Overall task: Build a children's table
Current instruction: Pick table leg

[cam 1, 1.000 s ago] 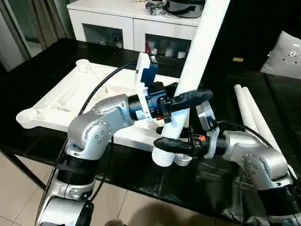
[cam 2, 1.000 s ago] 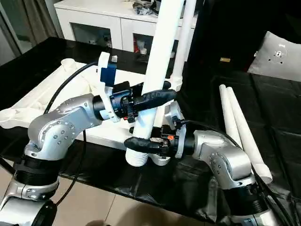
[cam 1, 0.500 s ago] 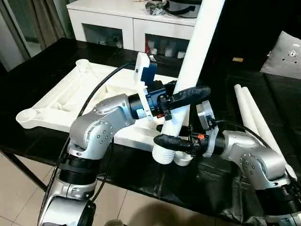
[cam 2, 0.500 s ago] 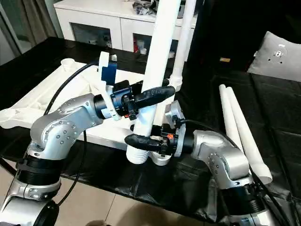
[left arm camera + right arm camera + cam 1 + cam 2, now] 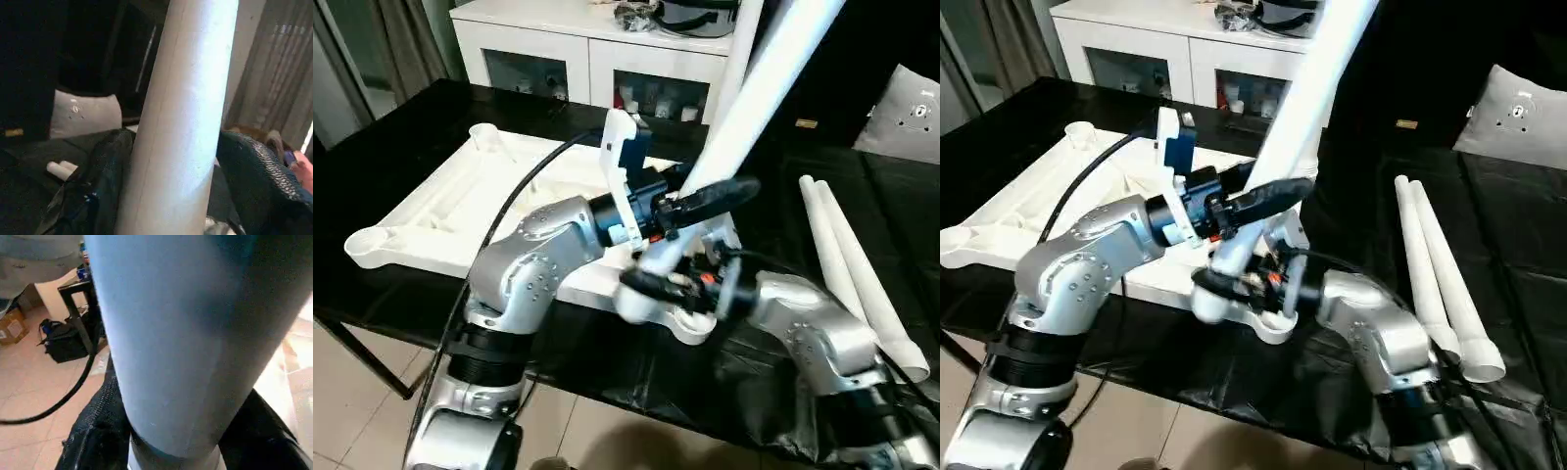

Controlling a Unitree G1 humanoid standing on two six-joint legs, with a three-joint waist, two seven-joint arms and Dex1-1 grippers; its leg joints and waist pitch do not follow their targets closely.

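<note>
While the tabletop (image 5: 489, 206) lies underside-up, a tilted leg (image 5: 744, 108) hangs over its near corner socket (image 5: 690, 323), right gripper (image 5: 651, 284) clamped low on it, left gripper (image 5: 690, 201) loosely around it. One leg (image 5: 741, 39) stands at the far corner; two legs (image 5: 847, 255) lie beside the tabletop.

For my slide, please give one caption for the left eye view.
Both arms hold a tilted white table leg at the near corner socket of the upturned tabletop; two spare legs lie alongside.

Your two head views look forward and down at the same desk (image 5: 401, 294), while both wrist cameras (very close) face the leg (image 5: 181, 127).
</note>
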